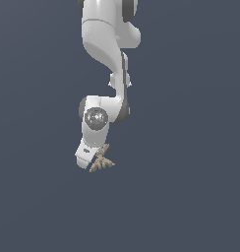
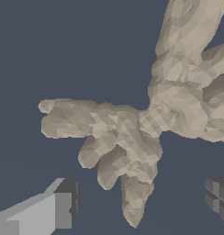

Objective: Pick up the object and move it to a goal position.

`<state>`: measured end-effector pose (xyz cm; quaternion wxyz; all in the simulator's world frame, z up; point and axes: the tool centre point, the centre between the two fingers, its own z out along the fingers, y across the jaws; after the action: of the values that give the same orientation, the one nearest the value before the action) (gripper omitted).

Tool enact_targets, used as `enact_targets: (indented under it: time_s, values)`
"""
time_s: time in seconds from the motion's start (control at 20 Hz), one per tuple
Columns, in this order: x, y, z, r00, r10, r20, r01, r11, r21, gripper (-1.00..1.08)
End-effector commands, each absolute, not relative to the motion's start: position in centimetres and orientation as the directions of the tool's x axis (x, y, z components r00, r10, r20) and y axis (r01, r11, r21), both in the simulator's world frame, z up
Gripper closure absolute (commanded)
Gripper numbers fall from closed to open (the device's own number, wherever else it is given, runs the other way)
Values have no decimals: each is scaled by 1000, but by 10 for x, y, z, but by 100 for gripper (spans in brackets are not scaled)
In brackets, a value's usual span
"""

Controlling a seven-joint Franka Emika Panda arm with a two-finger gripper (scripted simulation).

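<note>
The object (image 1: 102,160) is a small tan spiky thing with several rough arms, lying on the dark flat ground. In the wrist view the object (image 2: 146,124) fills most of the picture. My gripper (image 1: 91,158) hangs just over it, on the exterior view's left side of it; the white hand hides the fingers there. The wrist view shows the gripper (image 2: 141,204) open, with one finger (image 2: 58,209) and the other finger (image 2: 219,197) far apart. One lower arm of the object reaches into the gap between them, and neither finger touches it.
The ground around the object is a plain dark blue-grey surface. The white arm (image 1: 109,44) comes down from the top of the exterior view.
</note>
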<state>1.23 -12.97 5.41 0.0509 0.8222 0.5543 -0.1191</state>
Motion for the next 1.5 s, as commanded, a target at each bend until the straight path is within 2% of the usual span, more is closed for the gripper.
enact_targets:
  time_s: [0.0,0.65,0.7,1.45]
  values:
    - [12,-131,53,346,903,-254,928,-370,-51,-100]
    - [8,-137,24,345,904,-253,928,-369,-52,-100]
    - [8,-137,24,345,904,-253,928,-369,-52,108]
    - [8,-127,26,346,903,-254,928,-370,-51,108]
